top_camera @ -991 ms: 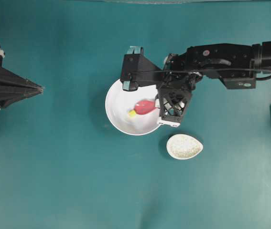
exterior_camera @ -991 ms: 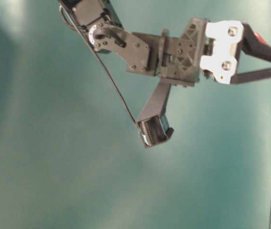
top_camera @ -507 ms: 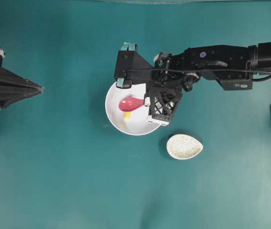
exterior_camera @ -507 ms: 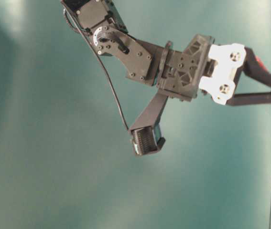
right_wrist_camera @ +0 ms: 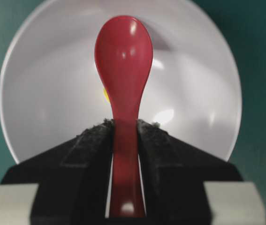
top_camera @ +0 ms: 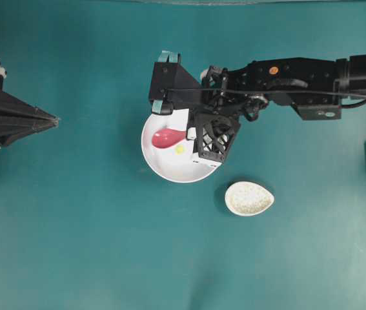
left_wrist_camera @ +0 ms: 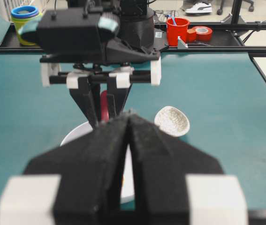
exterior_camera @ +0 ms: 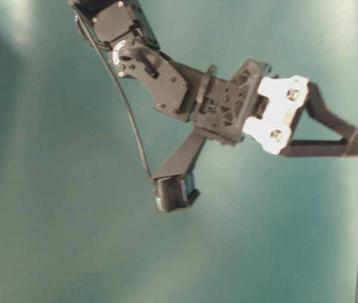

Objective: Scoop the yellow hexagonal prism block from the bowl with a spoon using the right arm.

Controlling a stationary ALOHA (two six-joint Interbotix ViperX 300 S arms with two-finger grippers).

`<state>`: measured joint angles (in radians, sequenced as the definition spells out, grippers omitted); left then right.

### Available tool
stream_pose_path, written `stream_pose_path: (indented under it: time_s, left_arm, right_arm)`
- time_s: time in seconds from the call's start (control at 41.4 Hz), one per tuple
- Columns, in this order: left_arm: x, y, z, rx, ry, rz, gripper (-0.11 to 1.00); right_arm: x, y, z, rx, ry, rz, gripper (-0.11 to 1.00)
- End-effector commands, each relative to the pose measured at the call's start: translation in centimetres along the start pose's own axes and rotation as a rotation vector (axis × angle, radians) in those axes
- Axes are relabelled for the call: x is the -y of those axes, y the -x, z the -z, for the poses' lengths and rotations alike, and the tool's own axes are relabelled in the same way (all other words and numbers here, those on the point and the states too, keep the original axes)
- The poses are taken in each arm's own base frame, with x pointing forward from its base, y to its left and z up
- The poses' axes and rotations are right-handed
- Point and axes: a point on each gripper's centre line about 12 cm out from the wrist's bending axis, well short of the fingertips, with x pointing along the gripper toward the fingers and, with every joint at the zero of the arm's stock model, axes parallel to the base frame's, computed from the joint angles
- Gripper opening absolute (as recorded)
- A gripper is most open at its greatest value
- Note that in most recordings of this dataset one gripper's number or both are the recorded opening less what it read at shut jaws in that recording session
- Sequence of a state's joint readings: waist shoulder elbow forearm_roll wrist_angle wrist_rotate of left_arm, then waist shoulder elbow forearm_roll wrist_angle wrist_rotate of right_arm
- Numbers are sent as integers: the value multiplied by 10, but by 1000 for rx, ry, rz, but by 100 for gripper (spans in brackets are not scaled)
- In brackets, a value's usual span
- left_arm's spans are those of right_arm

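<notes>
From above, the teal table (top_camera: 92, 245) fills the view, with my right arm (top_camera: 299, 77) reaching in from the right edge over the white bowl (top_camera: 160, 165). My left gripper (top_camera: 55, 119) sits well apart at the left edge, its 2 fingers pressed together, as my left wrist view confirms up close. My right gripper (right_wrist_camera: 125, 129) is clamped on the handle of the red spoon (top_camera: 167, 137). The overhead view shows the scoop held over the left part of the bowl and the yellow hexagonal prism block (top_camera: 180, 149) lying on the bowl floor just beside the scoop, not in it. My right wrist view hides nearly all of the block behind the spoon's neck; only a yellow sliver shows at its left edge. The table-level view shows my arm from the side but no spoon or block. A small speckled dish (top_camera: 249, 198) rests near the bowl, apart from it
</notes>
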<state>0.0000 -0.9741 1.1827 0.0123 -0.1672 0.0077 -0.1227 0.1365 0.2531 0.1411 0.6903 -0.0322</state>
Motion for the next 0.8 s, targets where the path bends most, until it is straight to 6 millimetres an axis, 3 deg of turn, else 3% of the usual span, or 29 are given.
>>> stream_pose_path:
  time_s: [0.0,0.387,0.773]
  left_arm:
    - [0,-2,-7,17,-3,-1,1]
    - [0,-2,-6,11,-3,-1,1]
    - [0,-2,-6,11,-3,-1,1]
  right_arm:
    - [-4,29,-18,97,9,-7,22]
    - [-7,55,-19,120,2,-13,22]
    - [-10,62,12,-139,-90,-24,22]
